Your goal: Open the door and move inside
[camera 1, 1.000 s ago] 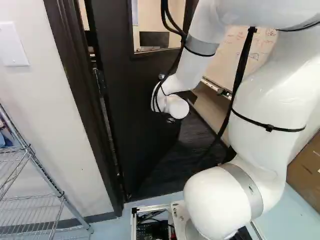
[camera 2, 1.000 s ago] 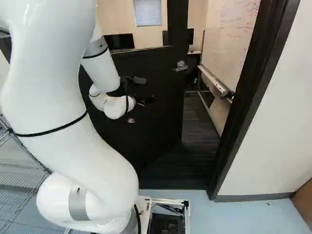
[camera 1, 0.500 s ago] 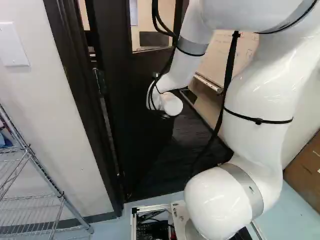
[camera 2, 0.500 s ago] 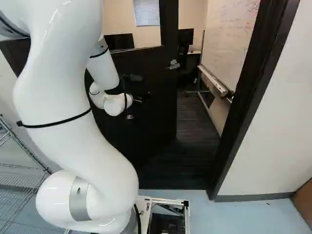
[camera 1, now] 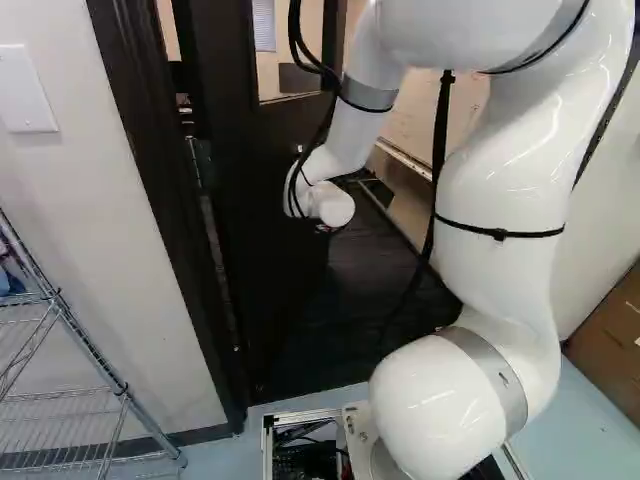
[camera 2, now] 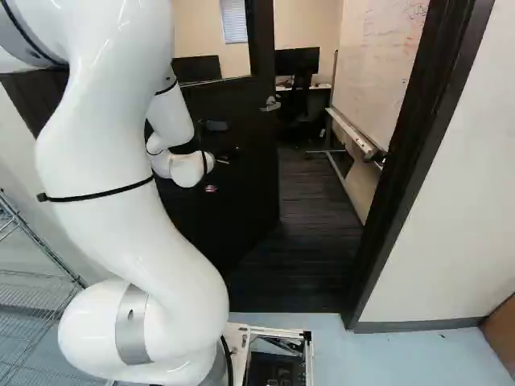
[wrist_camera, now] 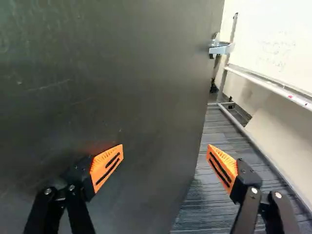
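In the right base view my gripper [camera 2: 217, 174] is small and dark against the door [camera 2: 251, 173], which stands partly open into the room, hinged at its left side. Its lever handle [camera 2: 270, 104] sits near the free edge, above and to the right of the gripper. Seen from the wrist, the gripper [wrist_camera: 165, 156] has its orange-padded fingers wide apart with nothing gripped. One fingertip is at or very near the door face [wrist_camera: 131, 92]; whether it touches I cannot tell. The other is past the door's edge, over the opening. The handle [wrist_camera: 220, 48] lies ahead, away from both fingers.
The dark door frame [camera 2: 418, 161] borders the doorway on the right. Beyond it are dark carpet [camera 2: 310, 233], a whiteboard on a stand [camera 2: 374, 72] and a desk with monitors [camera 2: 296, 61]. A wire shelf [camera 1: 60, 395] stands left; cardboard boxes [camera 1: 610, 340] stand right.
The door has swung further into the room, widening the gap on its handle side. My arm has moved along with it, its wrist shifting left in both base views. The base has not moved.
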### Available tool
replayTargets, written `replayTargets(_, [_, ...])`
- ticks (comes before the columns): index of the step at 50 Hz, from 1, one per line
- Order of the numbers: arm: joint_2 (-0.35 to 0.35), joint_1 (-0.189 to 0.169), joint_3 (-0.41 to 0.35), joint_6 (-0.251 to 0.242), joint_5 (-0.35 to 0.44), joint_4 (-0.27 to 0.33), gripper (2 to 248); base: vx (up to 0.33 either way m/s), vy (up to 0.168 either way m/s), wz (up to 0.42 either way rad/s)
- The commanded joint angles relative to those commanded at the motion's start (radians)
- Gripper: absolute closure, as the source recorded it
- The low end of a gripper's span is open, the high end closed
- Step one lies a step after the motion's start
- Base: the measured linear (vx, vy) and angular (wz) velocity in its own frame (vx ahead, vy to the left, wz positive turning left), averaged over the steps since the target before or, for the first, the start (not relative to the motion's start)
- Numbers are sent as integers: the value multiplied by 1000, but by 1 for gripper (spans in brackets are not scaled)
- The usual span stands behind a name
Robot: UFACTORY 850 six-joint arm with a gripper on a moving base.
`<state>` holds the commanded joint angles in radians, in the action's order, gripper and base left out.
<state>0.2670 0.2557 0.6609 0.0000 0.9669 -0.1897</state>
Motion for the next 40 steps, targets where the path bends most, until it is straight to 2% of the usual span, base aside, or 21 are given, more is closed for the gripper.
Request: replayTargets(40, [57, 36, 69, 0, 5, 148, 3, 0, 0, 0])
